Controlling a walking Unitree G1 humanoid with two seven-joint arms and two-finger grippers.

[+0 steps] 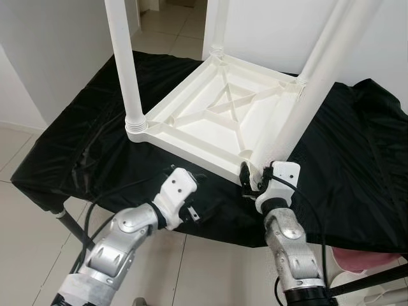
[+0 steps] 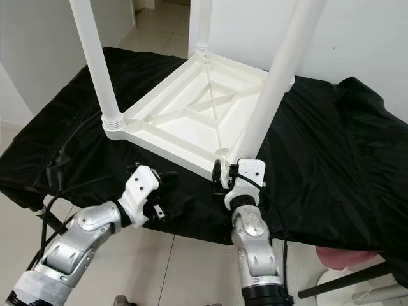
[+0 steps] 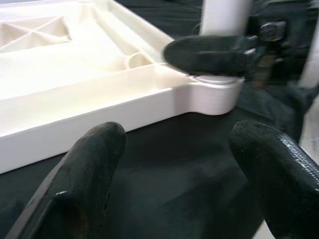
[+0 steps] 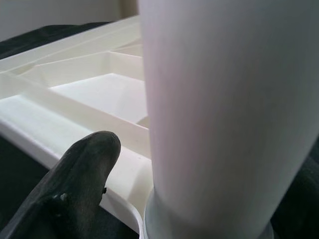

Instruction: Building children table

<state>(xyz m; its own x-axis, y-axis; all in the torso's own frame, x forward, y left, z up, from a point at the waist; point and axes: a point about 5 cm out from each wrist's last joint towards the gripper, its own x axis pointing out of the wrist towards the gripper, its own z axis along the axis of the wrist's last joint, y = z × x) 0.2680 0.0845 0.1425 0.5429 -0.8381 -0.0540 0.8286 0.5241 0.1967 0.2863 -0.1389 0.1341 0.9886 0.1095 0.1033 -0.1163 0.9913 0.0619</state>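
Assembly looks close to its end, judging from how the parts stand. The white plastic table top (image 1: 217, 118) lies upside down on a black cloth (image 1: 357, 159) that covers the work surface, with its ribbed underside facing up. Four white legs rise from its corners: the left leg (image 1: 124, 64), the far leg (image 1: 218, 25), the right far leg (image 1: 325, 48) and the near leg (image 1: 290, 121), which leans a little toward the right instead of standing straight like the left one.

The right gripper (image 1: 250, 180) is at the base of the near leg, where the leg meets the corner socket. In the right wrist view one black finger (image 4: 75, 189) lies beside the leg (image 4: 229, 109), and the other side is hidden, so the fingers seem to be around the leg but a firm clamp cannot be confirmed. The left gripper (image 2: 159, 188) hovers over the cloth just beside the near edge of the top, holding nothing; the left wrist view shows its two fingers (image 3: 84, 174) well apart.

What seems left is to seat this last leg fully and straight in its socket, and afterwards to turn the table onto its legs.
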